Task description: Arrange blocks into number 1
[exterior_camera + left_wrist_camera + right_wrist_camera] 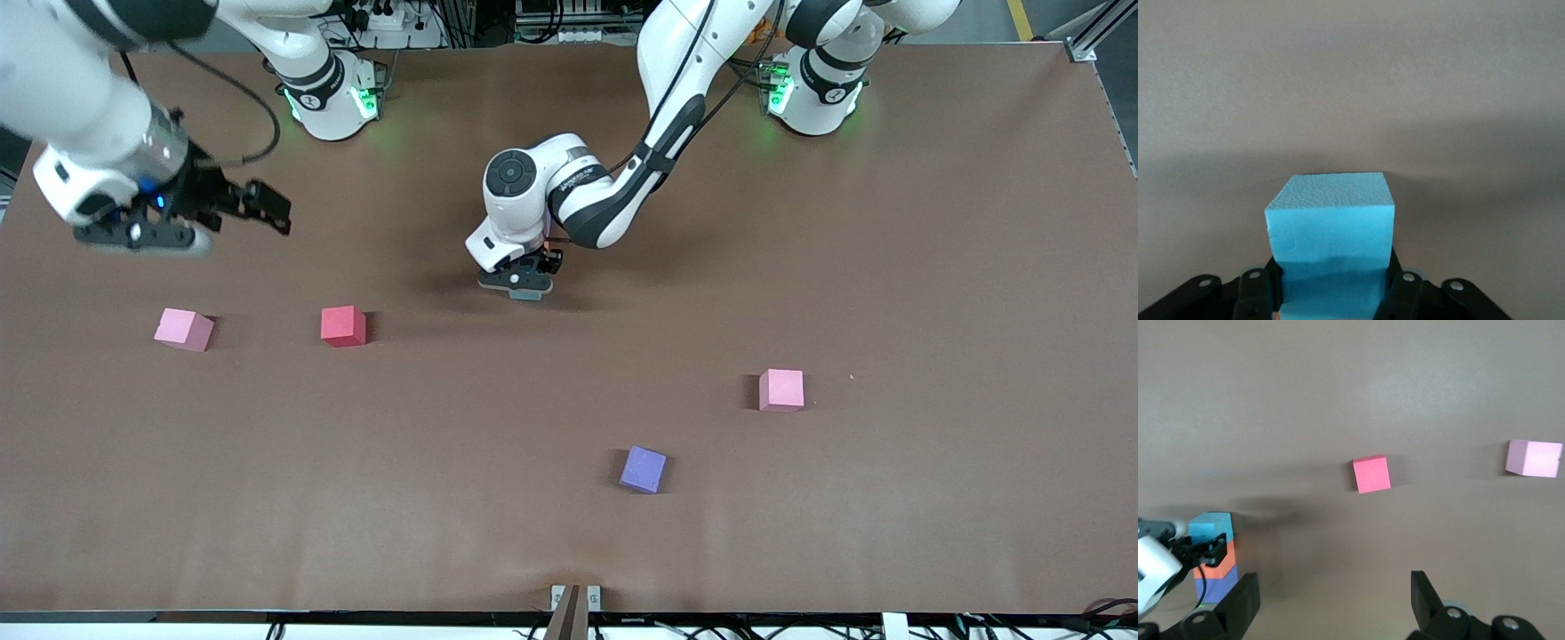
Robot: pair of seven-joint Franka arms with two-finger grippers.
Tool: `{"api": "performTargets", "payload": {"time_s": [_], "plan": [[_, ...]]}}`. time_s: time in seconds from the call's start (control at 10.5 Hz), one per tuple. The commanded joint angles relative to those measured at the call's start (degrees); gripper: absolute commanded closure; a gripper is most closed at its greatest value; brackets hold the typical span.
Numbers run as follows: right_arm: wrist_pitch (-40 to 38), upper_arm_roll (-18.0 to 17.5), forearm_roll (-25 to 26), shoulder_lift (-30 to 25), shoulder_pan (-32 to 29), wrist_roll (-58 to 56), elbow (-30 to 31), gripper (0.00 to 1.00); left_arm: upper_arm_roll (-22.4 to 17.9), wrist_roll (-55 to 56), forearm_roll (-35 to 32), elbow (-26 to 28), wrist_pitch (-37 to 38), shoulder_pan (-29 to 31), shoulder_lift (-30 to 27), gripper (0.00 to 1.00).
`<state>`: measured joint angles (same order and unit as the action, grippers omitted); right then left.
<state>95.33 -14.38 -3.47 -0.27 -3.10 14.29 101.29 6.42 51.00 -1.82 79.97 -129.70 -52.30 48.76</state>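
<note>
My left gripper (524, 286) is low at the table's middle, shut on a light blue block (1331, 220) (527, 294). In the right wrist view that light blue block (1211, 525) lies at the end of a short line, touching an orange-red block (1216, 564), with a dark purple block (1218, 588) after it. The left hand hides those two in the front view. A crimson red block (343, 325) (1371, 474) sits alone toward the right arm's end. My right gripper (267, 209) (1333, 581) hangs open and empty in the air over that end of the table.
Two pink cubes lie on the brown table (933, 267): one (184, 329) (1533, 458) beside the crimson block, one (781, 389) toward the left arm's end. A lighter violet cube (643, 468) sits nearer the front camera.
</note>
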Motion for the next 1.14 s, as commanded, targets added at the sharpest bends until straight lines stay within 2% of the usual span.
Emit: {"api": "performTargets", "payload": {"time_s": [0.0, 0.29, 0.48, 0.57, 0.76, 1.05], "plan": [[3.09, 0.84, 3.89, 6.13, 2.13, -2.68, 1.00, 0.00, -0.71, 0.15, 0.50, 0.09, 0.06, -2.01, -0.07, 0.00], [14.58, 1.20, 3.91, 6.85, 1.87, -5.41, 12.32, 0.00, -2.19, 0.24, -0.82, 0.09, 0.41, -0.71, -0.86, 0.00], [20.91, 1.20, 4.00, 8.17, 1.87, -5.59, 16.90, 0.00, -6.75, 0.15, -0.82, 0.01, 0.41, 0.00, -2.18, 0.00], [23.38, 1.37, 4.17, 9.05, 1.87, -5.85, 17.97, 0.00, -8.95, 0.06, -0.73, -0.08, 0.41, 1.48, -3.05, 0.00], [26.29, 1.64, 4.61, 11.77, 1.87, -5.94, 18.33, 0.00, -9.24, -0.03, -0.73, -0.17, 0.50, 5.87, -5.25, 0.00], [35.69, 3.30, 5.14, 15.46, 1.96, -5.94, 21.93, 0.00, -9.24, -0.12, -0.91, -0.26, 0.50, 11.50, -6.22, 0.00]]}}
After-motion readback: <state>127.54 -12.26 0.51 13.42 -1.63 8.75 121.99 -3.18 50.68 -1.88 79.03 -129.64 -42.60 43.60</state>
